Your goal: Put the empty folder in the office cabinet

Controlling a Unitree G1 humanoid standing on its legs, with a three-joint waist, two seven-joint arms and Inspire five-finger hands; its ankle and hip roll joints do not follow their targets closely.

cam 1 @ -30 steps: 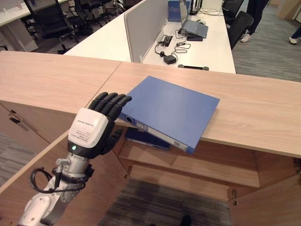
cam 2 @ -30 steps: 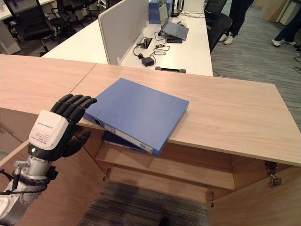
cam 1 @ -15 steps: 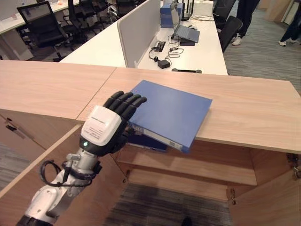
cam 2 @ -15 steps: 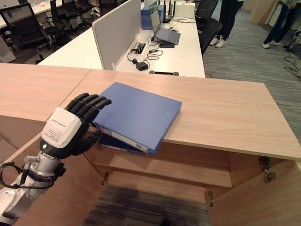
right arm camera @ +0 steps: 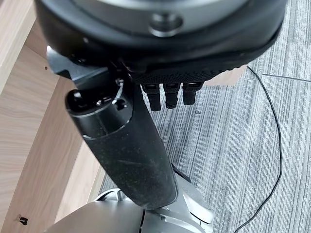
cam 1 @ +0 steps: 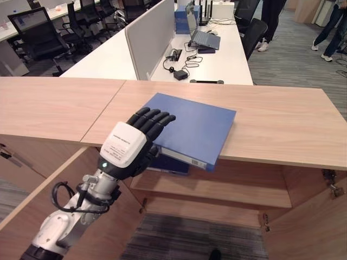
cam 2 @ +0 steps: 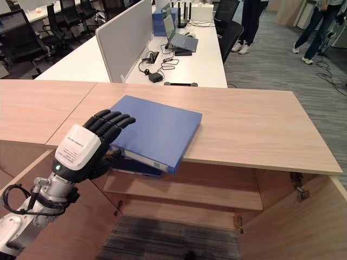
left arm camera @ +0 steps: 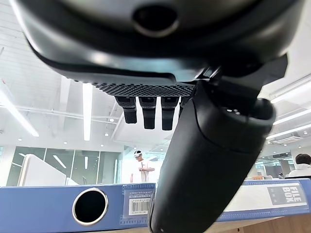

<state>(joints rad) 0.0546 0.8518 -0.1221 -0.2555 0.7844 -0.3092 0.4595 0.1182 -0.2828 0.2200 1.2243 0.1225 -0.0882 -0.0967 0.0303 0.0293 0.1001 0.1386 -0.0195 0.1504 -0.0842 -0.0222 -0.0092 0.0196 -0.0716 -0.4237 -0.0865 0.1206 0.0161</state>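
Observation:
A blue folder [cam 1: 195,127] lies flat on the wooden cabinet top [cam 1: 282,130], its spine corner jutting out over the front edge. My left hand [cam 1: 127,149] is at the folder's near left corner, fingers stretched over the cover and thumb below the spine. In the left wrist view the fingers [left arm camera: 148,109] hover straight above the folder's spine [left arm camera: 48,206], with a gap between them, and the thumb [left arm camera: 204,170] crosses in front of it. This hand is open. My right hand [right arm camera: 126,155] hangs open over grey carpet beside a wooden cabinet panel [right arm camera: 29,131].
Below the top, the cabinet stands open with a shelf [cam 1: 217,189] and another blue folder [cam 1: 171,164] on it. Its doors swing out at left [cam 1: 32,200] and right [cam 1: 320,227]. Behind are white desks, a partition [cam 1: 149,35], a laptop [cam 1: 205,38], chairs and people's legs [cam 1: 325,27].
The camera has shifted. My left hand has moved right, so its fingers now lie further over the folder's corner. The folder stays in place.

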